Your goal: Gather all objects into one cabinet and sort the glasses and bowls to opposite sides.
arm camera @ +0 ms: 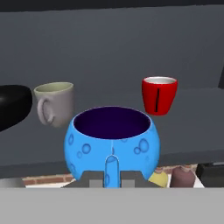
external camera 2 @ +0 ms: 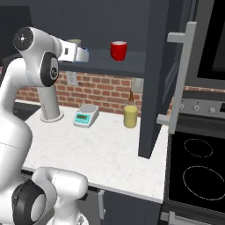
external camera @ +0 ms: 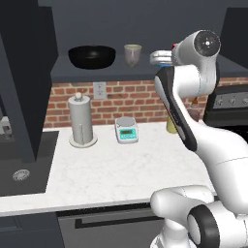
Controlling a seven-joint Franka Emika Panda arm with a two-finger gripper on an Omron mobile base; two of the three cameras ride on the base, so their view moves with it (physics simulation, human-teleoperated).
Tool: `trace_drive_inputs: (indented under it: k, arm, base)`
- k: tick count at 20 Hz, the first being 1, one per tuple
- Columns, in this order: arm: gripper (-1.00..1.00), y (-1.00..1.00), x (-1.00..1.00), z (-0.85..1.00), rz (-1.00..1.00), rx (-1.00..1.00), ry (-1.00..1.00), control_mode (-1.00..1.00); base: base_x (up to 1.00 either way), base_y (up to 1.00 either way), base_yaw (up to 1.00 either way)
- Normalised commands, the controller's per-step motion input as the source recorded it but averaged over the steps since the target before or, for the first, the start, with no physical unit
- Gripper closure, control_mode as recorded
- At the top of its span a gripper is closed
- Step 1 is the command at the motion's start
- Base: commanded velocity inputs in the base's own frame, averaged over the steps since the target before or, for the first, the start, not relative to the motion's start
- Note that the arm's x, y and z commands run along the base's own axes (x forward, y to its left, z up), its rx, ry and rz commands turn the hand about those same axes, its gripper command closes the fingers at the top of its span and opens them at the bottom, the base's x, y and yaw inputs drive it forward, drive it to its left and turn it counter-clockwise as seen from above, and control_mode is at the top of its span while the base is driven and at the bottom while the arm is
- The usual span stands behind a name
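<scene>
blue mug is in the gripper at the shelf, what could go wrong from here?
1. The gripper seems to pinch the blue mug only by its handle; it may tip or slip when moved.
2. The grey-beige cup and red cup stand close on either side; a sideways swing could knock one.
3. The black bowl sits left beyond the grey-beige cup, already apart from the cups.

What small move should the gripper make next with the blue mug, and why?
Probably set the blue mug on the shelf. The gripper holds it before the shelf, between the grey-beige cup and the red cup.
</scene>
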Motion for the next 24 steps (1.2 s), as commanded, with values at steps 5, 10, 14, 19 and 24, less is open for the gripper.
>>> trace_drive_inputs:
  k: [5, 10, 14, 19, 24]
  arm:
    - [1.00, 0.01, 0.00, -0.06, 0.00, -0.03, 0.01, -1.00]
    - [1.00, 0.00, 0.18, -0.25, 0.00, -0.01, -0.11, -1.00]
    - [1.00, 0.00, 0.16, -0.10, 0.00, 0.00, -0.09, -1.00]
    - [1.00, 0.00, 0.20, 0.00, 0.00, 0.00, 0.00, -1.00]
    - [1.00, -0.07, 0.38, 0.00, 0.00, 0.04, 0.03, -1.00]
  base:
    - [0.00, 0.00, 0.00]
    - [0.00, 0.00, 0.00]
    - [0.00, 0.00, 0.00]
    - [0.00, 0.00, 0.00]
    - [0.00, 0.00, 0.00]
